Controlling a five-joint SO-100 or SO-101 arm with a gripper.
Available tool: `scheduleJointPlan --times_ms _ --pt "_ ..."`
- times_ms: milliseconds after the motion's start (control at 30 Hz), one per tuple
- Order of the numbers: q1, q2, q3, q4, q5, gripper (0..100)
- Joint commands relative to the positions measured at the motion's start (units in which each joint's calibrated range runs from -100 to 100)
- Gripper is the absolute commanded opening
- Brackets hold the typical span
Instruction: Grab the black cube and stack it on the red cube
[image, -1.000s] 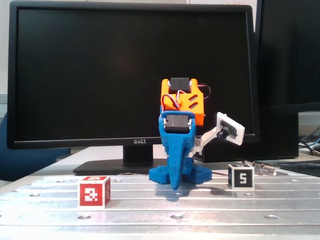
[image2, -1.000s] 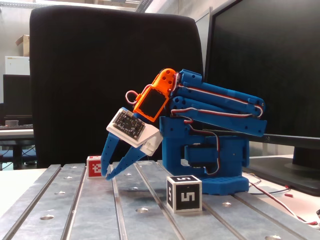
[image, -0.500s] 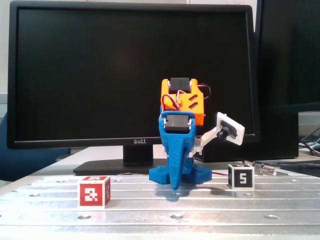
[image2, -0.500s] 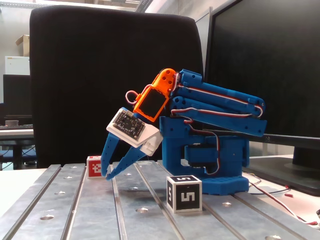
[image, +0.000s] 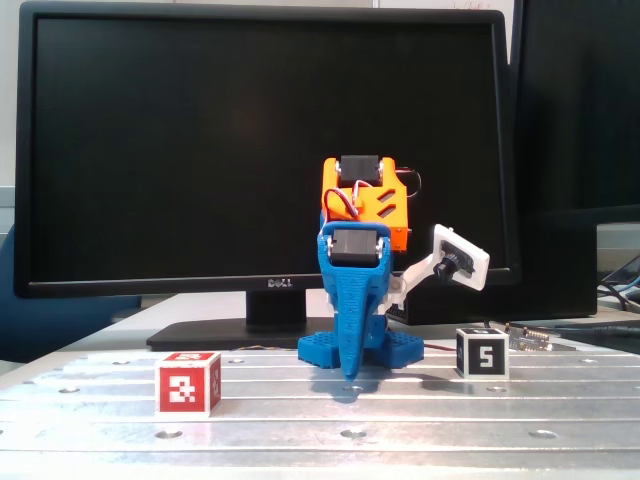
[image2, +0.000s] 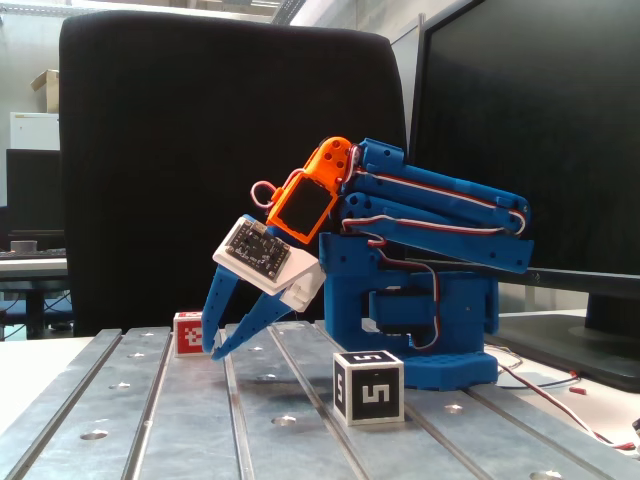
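Setting: grooved metal table (image: 420, 405) in front of a dark monitor (image: 260, 140); a black chair back (image2: 220, 150) fills the side-on fixed view.
Black cube (image2: 368, 386): rests flat on the table beside the arm's base, free of the gripper, its "5" face turned to each camera (image: 482, 353).
Red cube (image: 188, 383): sits flat on the opposite side of the arm, well apart from the black cube; partly hidden behind the fingers in the side-on view (image2: 187, 333).
Gripper (image2: 215, 350): points down at the table between the cubes, jaws closed, empty.
Arm (image2: 420, 250): folded low over its blue base, probably a rest pose.
Stage: grasp not begun; the gripper must first swing toward the black cube.
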Motion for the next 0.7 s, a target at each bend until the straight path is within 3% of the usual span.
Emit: scheduleJointPlan --times_ms 0,500,667 --pt "-0.18 0.25 0.00 0.57 -0.03 1" --pt "-0.33 0.25 -0.81 -2.67 0.60 1" --pt "0.26 0.25 -4.61 -1.31 3.65 1"
